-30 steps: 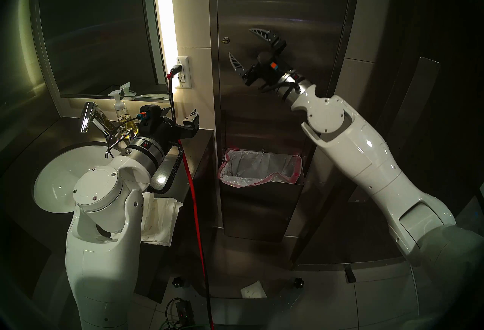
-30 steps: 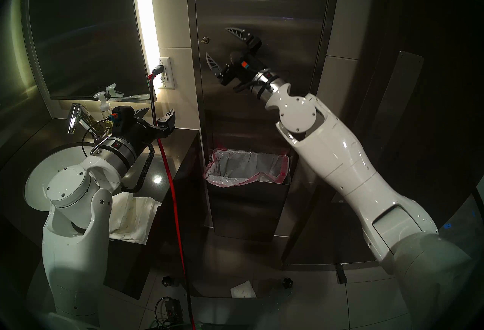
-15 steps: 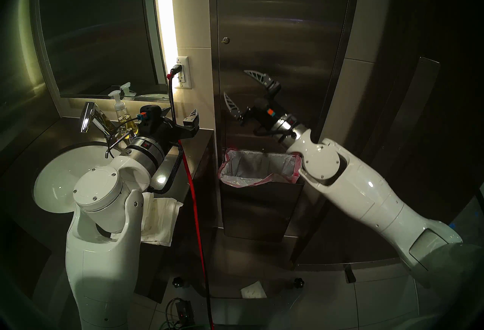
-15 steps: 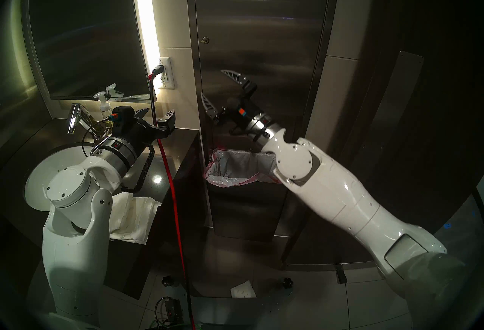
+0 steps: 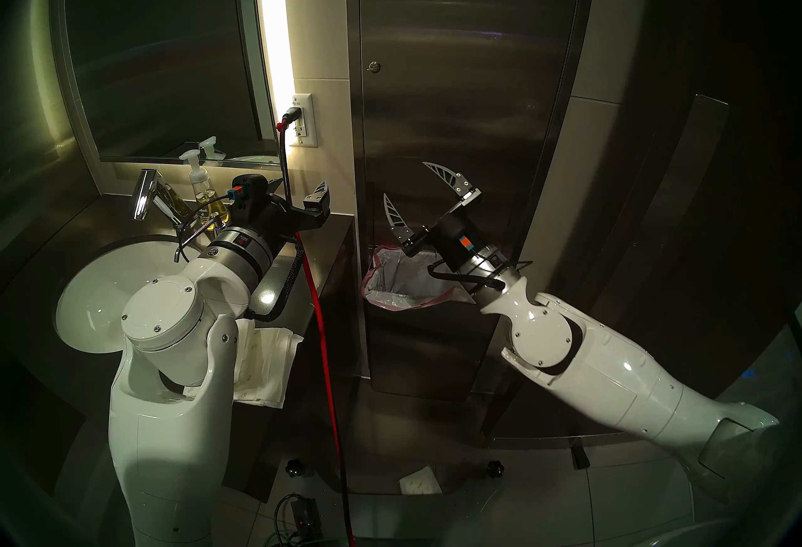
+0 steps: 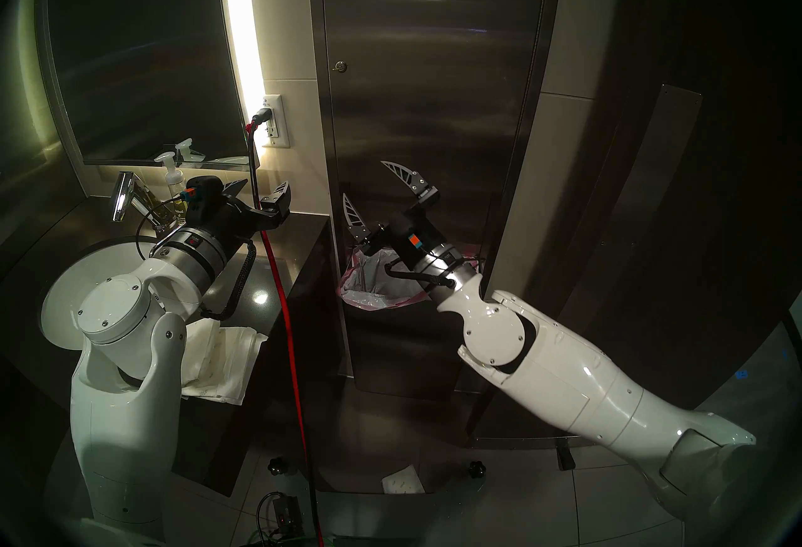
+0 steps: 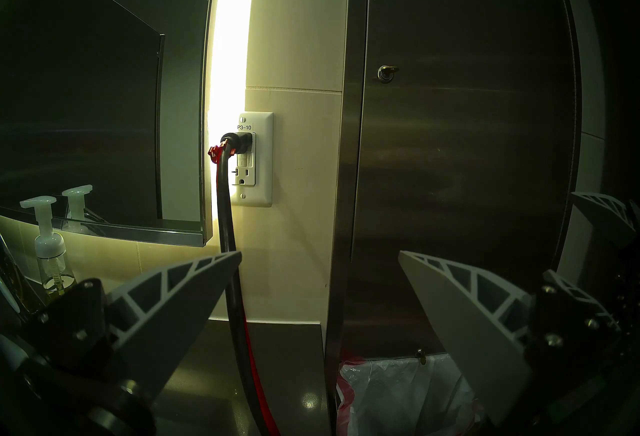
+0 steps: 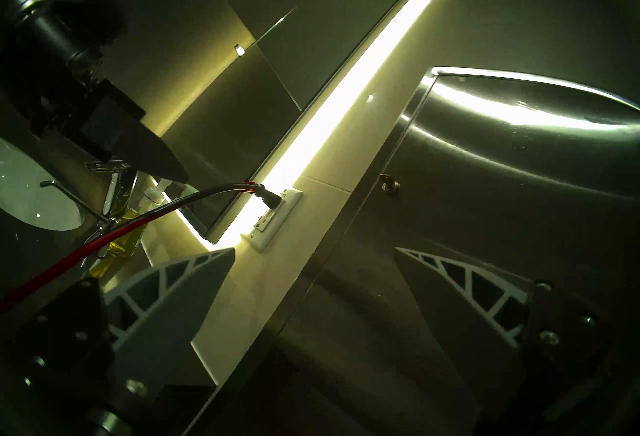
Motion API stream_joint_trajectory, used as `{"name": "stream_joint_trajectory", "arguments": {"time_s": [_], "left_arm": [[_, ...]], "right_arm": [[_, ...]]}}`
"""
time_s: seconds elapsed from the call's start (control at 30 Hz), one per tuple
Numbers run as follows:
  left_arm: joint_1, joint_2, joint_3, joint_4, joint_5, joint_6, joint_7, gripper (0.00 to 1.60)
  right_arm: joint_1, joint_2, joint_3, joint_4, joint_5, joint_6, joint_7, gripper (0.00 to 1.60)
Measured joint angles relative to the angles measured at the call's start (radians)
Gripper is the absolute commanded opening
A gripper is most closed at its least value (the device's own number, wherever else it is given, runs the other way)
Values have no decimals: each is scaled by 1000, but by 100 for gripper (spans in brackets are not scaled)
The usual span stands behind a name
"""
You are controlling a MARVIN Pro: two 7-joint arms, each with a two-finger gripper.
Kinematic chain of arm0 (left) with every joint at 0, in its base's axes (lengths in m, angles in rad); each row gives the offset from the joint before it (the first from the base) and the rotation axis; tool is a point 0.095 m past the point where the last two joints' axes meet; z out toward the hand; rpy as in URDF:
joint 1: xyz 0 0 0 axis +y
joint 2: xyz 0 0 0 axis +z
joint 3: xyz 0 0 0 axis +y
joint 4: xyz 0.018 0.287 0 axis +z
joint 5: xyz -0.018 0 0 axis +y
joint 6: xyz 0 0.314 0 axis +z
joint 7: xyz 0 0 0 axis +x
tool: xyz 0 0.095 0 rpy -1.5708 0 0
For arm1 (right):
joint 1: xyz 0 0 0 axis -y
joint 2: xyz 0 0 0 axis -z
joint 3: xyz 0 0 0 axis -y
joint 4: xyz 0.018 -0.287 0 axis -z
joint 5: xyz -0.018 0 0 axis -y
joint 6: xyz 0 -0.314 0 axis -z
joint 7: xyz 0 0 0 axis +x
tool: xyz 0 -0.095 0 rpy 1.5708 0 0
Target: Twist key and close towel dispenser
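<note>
Both grippers spread wide, empty: right gripper before closed towel dispenser, well below key; left gripper over counter.

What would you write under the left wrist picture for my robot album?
Open left gripper facing the closed steel towel dispenser, its brass key in the lock, beside a wall outlet.

The right arm covers the right half of the waste bin and its liner. The key is too small in the head views to tell how it is turned. The left arm hides part of the folded towels on the surface. The left tool has its finger bases cut off by the wrist view's lower edge.
</note>
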Motion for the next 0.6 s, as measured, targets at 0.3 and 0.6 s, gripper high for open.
{"name": "stream_joint_trajectory", "arguments": {"time_s": [0.3, 0.6], "left_arm": [[0, 0, 0, 0, 0, 0, 0, 160], [0, 0, 0, -1, 0, 0, 0, 160]], "right_arm": [[-115, 12, 40, -88, -65, -2, -146, 160], [-227, -12, 82, -151, -193, 17, -292, 160]]}}
